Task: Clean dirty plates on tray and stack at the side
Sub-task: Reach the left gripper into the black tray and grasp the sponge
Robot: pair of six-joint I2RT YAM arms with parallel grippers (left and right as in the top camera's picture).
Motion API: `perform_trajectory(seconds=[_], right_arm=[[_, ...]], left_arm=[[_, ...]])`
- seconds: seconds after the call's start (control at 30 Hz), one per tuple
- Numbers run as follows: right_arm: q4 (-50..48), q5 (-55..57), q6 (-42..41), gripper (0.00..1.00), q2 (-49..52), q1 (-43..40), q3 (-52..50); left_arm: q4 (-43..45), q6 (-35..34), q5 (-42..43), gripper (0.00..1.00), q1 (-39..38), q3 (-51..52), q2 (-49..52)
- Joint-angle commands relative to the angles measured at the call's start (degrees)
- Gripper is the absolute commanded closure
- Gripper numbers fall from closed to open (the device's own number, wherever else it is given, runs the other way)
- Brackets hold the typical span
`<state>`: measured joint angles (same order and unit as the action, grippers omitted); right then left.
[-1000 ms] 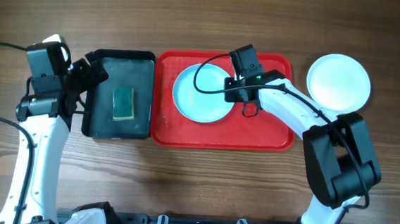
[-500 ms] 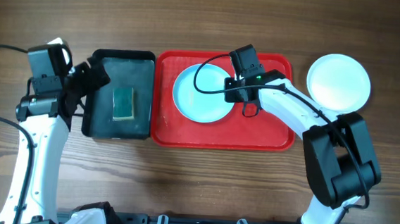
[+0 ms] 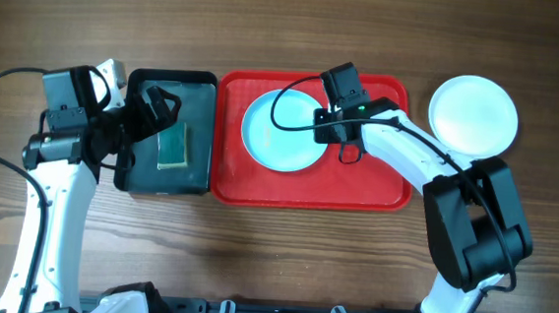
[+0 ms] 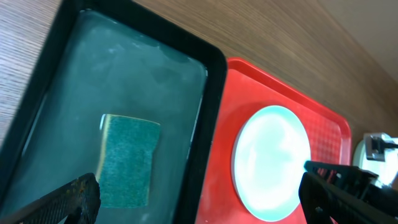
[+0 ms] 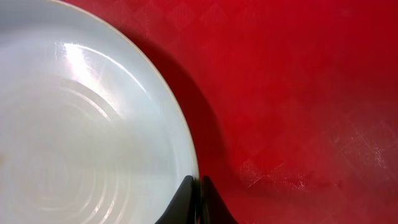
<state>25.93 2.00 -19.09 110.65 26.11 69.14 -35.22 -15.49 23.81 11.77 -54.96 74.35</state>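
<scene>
A pale aqua plate [image 3: 281, 130] lies on the red tray [image 3: 357, 177], left of its middle. My right gripper [image 3: 327, 130] is shut on this plate's right rim; in the right wrist view the two dark fingertips [image 5: 186, 202] pinch the rim of the plate [image 5: 87, 124] above the tray floor [image 5: 298, 93]. A white plate [image 3: 473, 114] rests on the table to the right of the tray. My left gripper [image 3: 159, 117] hangs wide open over the black basin [image 3: 172, 75], with nothing between its fingers [image 4: 65, 199].
The black basin [image 4: 155, 74] stands against the tray's left side and holds a green sponge [image 3: 173, 144], seen below my left gripper [image 4: 199, 208] as a green sponge [image 4: 127, 160]. Bare wooden table [image 3: 273, 255] surrounds both containers. A black cable loops over the aqua plate.
My left arm has swung right, bringing its open gripper from the basin's left edge to over the basin. The right arm and the plates have not moved.
</scene>
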Motion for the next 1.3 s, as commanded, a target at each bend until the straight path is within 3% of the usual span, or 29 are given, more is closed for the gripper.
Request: perform_trajectory(seconds=[0.0, 0.4, 0.5, 0.57, 0.7, 0.83, 0.97, 1.13, 1.27], right_arm=[[0.7, 1.2, 1.1, 0.96, -0.3, 0.3, 0.6], [0.7, 1.2, 1.1, 0.96, -0.3, 0.3, 0.6], [0.7, 1.2, 1.1, 0.85, -0.3, 0.3, 0.6], [0.7, 1.2, 1.1, 0.84, -0.3, 0.3, 0.6], [0.7, 1.2, 1.1, 0.92, -0.3, 0.3, 0.6], [0.7, 1.2, 1.1, 0.92, -0.3, 0.3, 0.6], [0.7, 1.2, 1.1, 0.92, -0.3, 0.3, 0.6], [0.7, 1.2, 1.1, 0.92, -0.3, 0.3, 0.6], [0.7, 1.1, 1.1, 0.92, -0.3, 0.3, 0.6]], left_arm=[[0.0, 1.8, 2.1, 0.01, -2.1, -0.6, -0.1], [0.0, 1.8, -0.1, 0.01, -4.3, -0.6, -0.1], [-0.8, 1.8, -1.9, 0.02, -4.3, -0.6, -0.1], [-1.8, 1.8, -3.6, 0.08, -4.3, -0.6, -0.1], [-3.9, 1.8, -7.0, 0.32, -4.3, -0.9, -0.1], [-12.0, 3.3, -16.4, 0.36, -5.5, -6.0, -0.1], [-17.9, 4.0, -20.9, 0.52, -8.5, -12.5, 1.0], [-17.3, 4.9, -23.6, 0.51, -12.5, -12.8, 7.5], [-17.0, 4.9, -23.9, 0.44, -12.8, -12.8, 13.7]])
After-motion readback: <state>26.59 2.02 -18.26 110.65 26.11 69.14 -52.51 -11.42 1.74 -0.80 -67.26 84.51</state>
